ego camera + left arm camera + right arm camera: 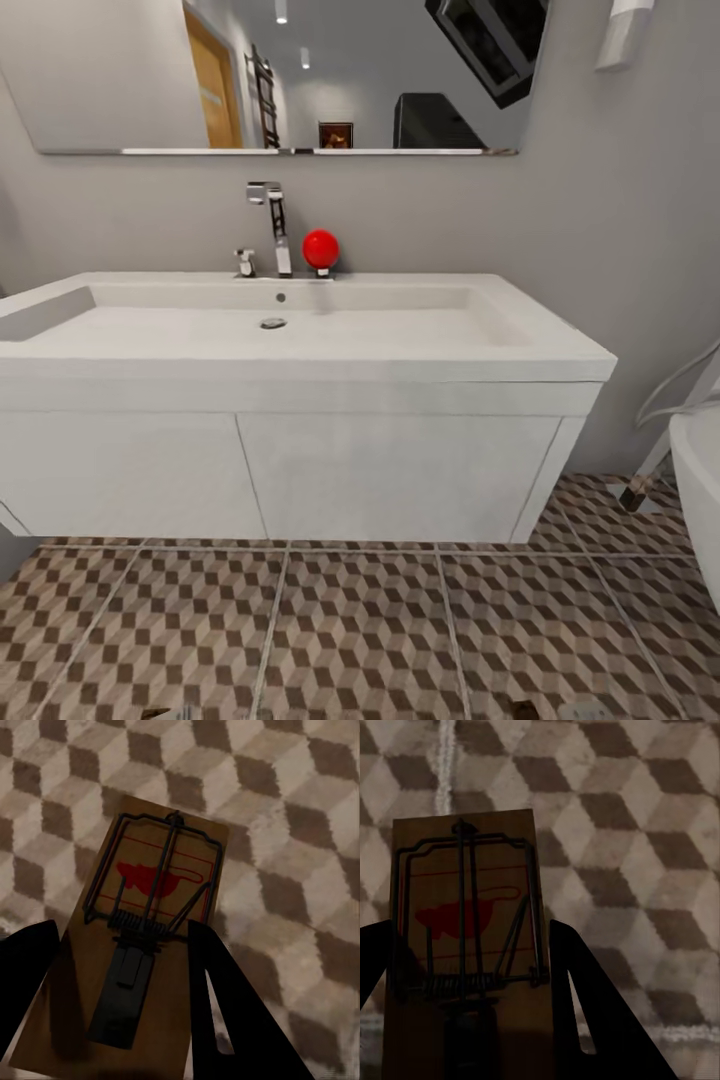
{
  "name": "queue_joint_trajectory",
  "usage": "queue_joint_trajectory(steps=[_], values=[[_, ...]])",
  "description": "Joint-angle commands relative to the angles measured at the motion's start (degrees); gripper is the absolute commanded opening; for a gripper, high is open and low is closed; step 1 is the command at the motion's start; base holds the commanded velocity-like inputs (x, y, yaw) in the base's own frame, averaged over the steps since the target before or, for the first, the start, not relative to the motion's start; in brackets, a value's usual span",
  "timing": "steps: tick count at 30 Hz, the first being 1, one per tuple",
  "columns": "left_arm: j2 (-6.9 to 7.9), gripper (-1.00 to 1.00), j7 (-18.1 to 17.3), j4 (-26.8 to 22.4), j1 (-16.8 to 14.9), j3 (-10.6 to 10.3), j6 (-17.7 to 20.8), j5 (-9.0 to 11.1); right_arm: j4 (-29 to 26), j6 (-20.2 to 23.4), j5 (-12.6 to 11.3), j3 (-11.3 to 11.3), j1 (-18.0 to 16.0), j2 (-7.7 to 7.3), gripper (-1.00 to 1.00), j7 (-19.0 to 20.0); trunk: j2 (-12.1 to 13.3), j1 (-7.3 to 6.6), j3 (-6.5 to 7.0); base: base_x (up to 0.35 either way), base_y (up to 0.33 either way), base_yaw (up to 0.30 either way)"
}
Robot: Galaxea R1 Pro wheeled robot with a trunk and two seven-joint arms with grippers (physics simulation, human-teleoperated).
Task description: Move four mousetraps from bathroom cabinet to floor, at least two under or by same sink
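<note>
**A:** Nearest the lens in the left wrist view is a mousetrap [154, 937], a brown board pinched between the dark fingers [225, 1005] of the left gripper [124, 1009]. Its long axis runs out along the fingers, wire bar and red mouse print at the far end.

**B:** The right wrist view matches that: the right gripper [472, 1020] is pressed onto a second mousetrap [465, 945], again lengthwise along the fingers. Beyond each board is the bathroom floor [630, 832], cube pattern and a pale grout line.

**A:** So each trap goes straight down from its own gripper. What counts is the sink. In the head view the bathroom sink [300, 335] sits dead ahead on its white vanity, chrome faucet [272, 225] and a red ball [321, 248] at the back. The tiles in front of it lie between robot and vanity.

**B:** Neither arm looks clearly nearer to it. At the bottom edge of the head view there are just slivers, left and right of centre, too cut off to name.

**A:** How high the traps hang above the tiles I can't judge. The rear ends of both boards are cut off by the frame.

**B:** The floor under the vanity is hidden by its front, and a white tub [700, 490] edge crowds the right.
</note>
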Motion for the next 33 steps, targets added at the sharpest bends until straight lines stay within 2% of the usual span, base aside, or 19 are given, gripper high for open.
queue_joint_trajectory(steps=[1,10,25,33], values=[[0.03,-1.0,0.25,-0.02,-0.02,-0.52,-0.09,0.33,-0.06,-0.16,-0.72,0.12,-0.03,-0.02,-1.0,0.44,-0.04,0.01,-0.28,0.027,0.005,0.0],[0.01,-1.0,0.25,-0.02,-0.02,-0.52,-0.13,0.38,-0.61,-0.89,-0.72,0.09,-0.03,-0.02,-1.0,0.42,-0.16,0.24,-2.27,0.178,0.062,0.0],[-0.03,-1.0,0.25,-0.06,-0.02,-0.52,-0.16,0.38,-0.63,-1.01,-0.72,0.17,-0.03,-0.02,-1.0,0.41,-0.36,0.63,-5.59,0.012,0.004,0.0],[-0.02,-1.0,0.22,-0.05,-0.02,-0.55,-0.16,0.4,-0.63,-1.02,-0.72,0.18,-0.03,-0.02,-1.0,0.41,-0.36,0.63,-5.59,0.0,0.0,0.0]])
